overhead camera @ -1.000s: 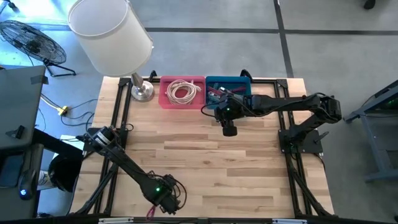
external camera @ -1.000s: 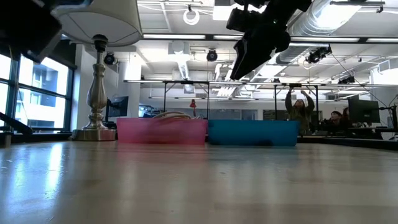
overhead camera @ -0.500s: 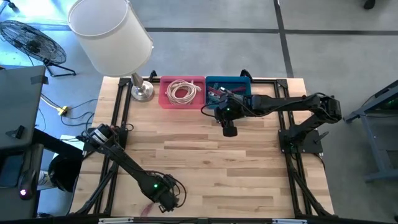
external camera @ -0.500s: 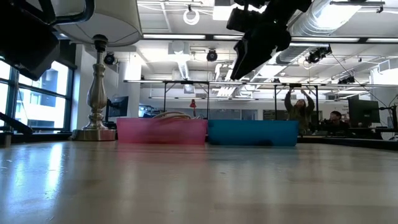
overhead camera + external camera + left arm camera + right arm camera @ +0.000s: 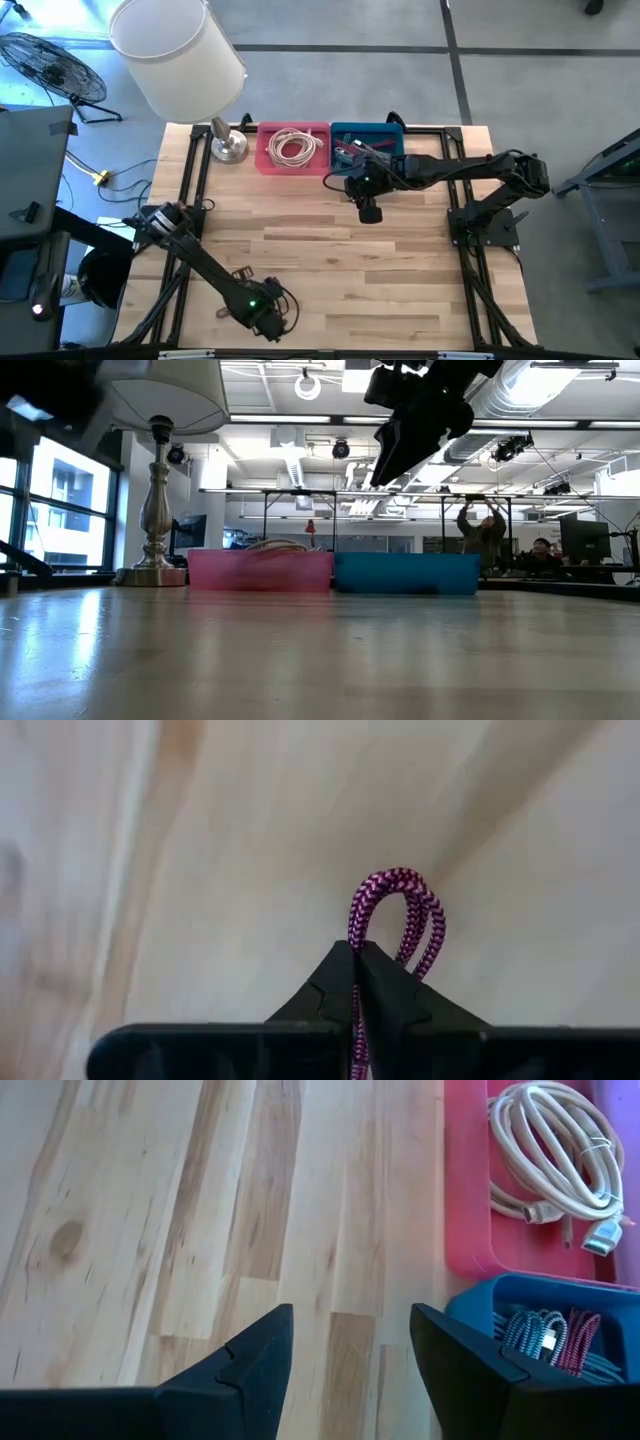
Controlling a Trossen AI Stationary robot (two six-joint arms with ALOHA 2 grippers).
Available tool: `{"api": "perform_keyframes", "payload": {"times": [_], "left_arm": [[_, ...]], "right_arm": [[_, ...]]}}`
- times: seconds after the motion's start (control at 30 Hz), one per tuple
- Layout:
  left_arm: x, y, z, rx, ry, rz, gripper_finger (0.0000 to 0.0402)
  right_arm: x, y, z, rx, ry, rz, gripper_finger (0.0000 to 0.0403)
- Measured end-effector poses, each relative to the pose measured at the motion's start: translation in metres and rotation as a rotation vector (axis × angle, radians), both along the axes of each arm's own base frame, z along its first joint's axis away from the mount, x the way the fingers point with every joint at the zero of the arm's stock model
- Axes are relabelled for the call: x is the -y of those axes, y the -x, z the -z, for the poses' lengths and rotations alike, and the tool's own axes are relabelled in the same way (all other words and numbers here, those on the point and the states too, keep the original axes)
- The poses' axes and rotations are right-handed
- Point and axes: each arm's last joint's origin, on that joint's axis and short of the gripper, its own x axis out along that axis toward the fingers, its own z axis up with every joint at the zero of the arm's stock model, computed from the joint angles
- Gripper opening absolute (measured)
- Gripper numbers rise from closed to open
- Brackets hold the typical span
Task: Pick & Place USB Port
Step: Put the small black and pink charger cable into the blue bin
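Left gripper (image 5: 357, 982): fingers pinched together on a purple braided cable (image 5: 398, 915), whose loop stands out past the fingertips over bare wood. In the high view this gripper (image 5: 262, 318) sits at the lower left of the frame, close to the table's near edge; its arm runs diagonally up to a base at the left edge of the table (image 5: 330, 270).

Right gripper (image 5: 352, 1342): fingers spread apart, holding nothing. In the high view it (image 5: 369, 209) hovers at upper centre, just below the blue bin (image 5: 392, 133); the arm stretches level from a base at the right edge. In the low view it hangs in the upper middle, well above the tabletop.

Open room — the whole central band of the table between the two grippers is bare planks.

Count: two arms; two bins, side by side and touching along the far edge; one lamp (image 5: 180, 60) at the upper left corner of the table. The pink bin (image 5: 466, 1190) holds one coiled white cable (image 5: 548, 1140). The blue bin shows several braided cables (image 5: 545, 1338) — the number cannot be told.

Beyond the table, low view, right of centre: one person (image 5: 482, 532) with both arms raised.
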Motion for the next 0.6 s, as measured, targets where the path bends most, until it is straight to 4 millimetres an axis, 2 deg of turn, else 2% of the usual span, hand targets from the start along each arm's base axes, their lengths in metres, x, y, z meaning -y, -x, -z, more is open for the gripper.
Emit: {"api": "perform_keyframes", "payload": {"times": [0.1,0.2,0.33,0.5,0.6], "left_arm": [[-0.004,0.000,-0.032,0.111,-0.029,0.007,0.0001],[-0.007,-0.001,-0.052,0.219,-0.086,0.037,0.0001],[-0.015,0.001,-0.090,0.410,-0.168,0.099,0.0001],[-0.032,0.010,-0.124,0.584,-0.359,0.192,0.0000],[-0.047,0.022,-0.144,0.632,-0.497,0.276,0.0000]], "right_arm": [[-0.001,0.000,0.000,-0.003,-0.001,-0.004,0.0195],[-0.002,0.001,0.001,-0.009,-0.004,-0.002,0.0195],[-0.004,0.003,0.003,-0.041,-0.018,0.012,0.0195],[-0.014,0.008,0.004,-0.090,-0.009,0.033,0.0195],[-0.024,0.014,-0.002,-0.096,0.028,0.068,0.0195]]}}
